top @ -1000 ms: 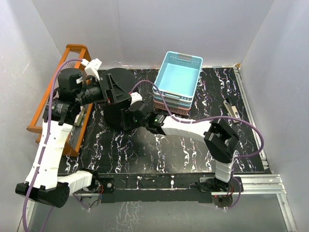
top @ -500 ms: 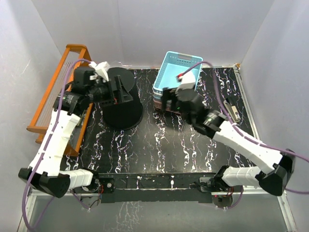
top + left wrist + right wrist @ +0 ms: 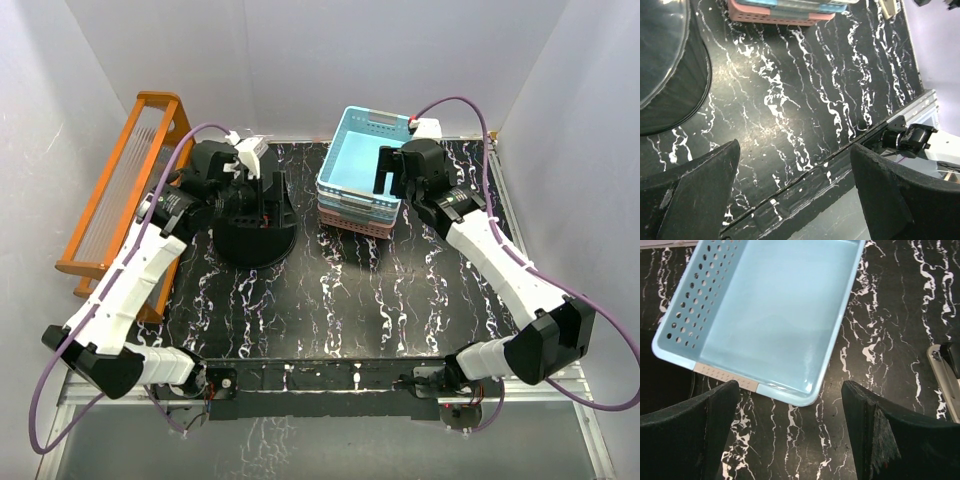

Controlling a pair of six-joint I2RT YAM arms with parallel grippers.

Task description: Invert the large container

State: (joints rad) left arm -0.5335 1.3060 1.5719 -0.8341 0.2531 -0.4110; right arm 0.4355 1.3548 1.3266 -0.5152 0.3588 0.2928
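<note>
the large container, black, tapered, finely ribbed, stands inverted: wide rim down, flat base up.

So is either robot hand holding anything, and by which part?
Nothing is held. The left gripper is open and empty near the large container; the right gripper is open and empty above the blue basket.

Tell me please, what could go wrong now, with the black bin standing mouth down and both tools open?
1. The left tool hangs open close by the black bin. A careless retreat might clip the bin and shove or tip it.
2. The right tool hovers open above the blue basket, the top of a stack. A low sweep could catch its rim and drag the stack.
</note>
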